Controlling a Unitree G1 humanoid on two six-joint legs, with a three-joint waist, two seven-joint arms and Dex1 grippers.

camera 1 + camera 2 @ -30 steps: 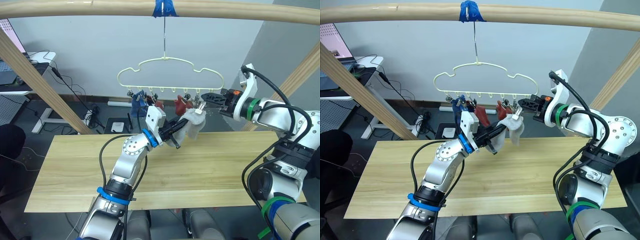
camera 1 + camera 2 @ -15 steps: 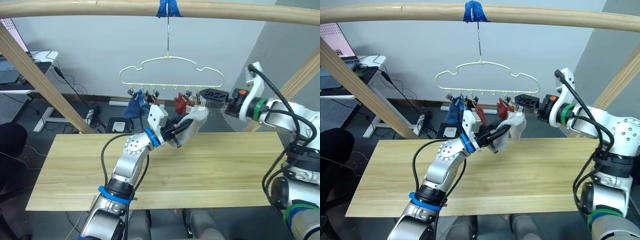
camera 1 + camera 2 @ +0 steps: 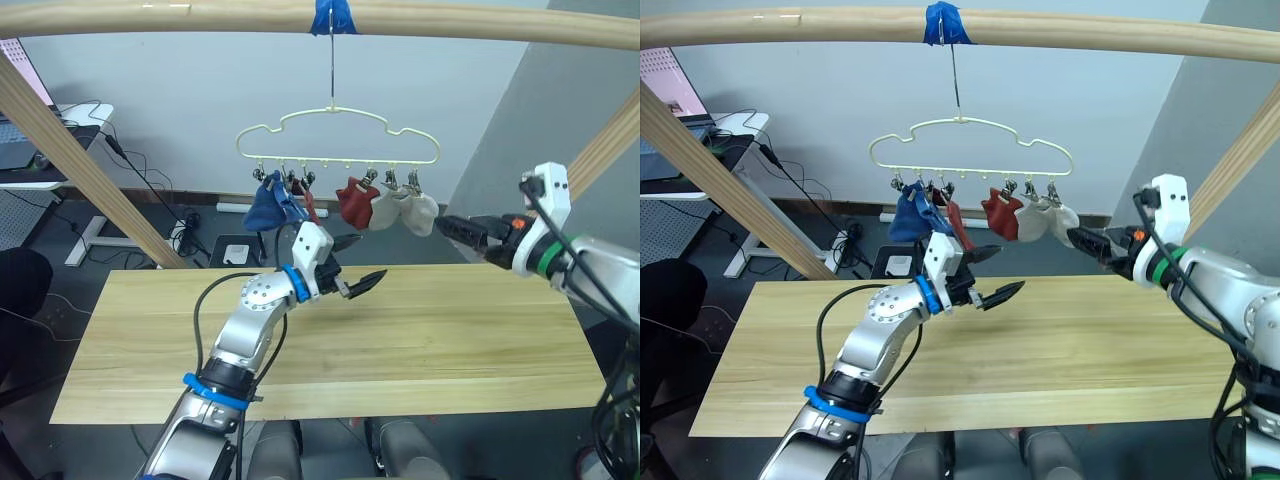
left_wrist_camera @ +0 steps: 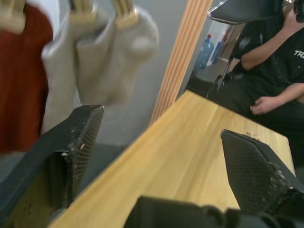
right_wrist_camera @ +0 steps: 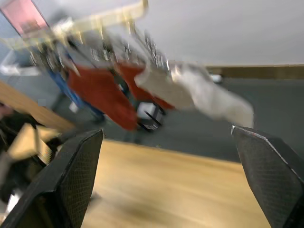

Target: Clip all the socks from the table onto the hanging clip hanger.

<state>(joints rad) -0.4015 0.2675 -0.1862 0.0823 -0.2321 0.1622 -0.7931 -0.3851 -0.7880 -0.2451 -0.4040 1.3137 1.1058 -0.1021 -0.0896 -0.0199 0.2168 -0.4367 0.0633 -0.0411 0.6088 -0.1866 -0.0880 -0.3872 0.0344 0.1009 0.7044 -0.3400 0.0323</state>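
The clip hanger is hanging by its long hook from the taped spot on the wooden rail, above the far edge of the table, so the clips are sitting within reach of both arms. Socks are hanging from those clips in a row: blue socks bunched at the left end, a rust red sock near the middle with another red one partly hidden behind the blue, and two light grey socks side by side at the right end. The clips are holding each sock by its cuff so the foot is dangling free. No sock is lying on the table, so the clipping appears complete, though the exact count among the bunched blue and red ones cannot be confirmed. The left gripper is hovering over the far middle of the table, just below the hanger, with its jaws spread wide and nothing between them. The right gripper is pointing toward the grey socks from the right end of the hanger; the right wrist view shows its fingers set far apart, gripping nothing and touching no sock. A seated person is visible beyond the table.
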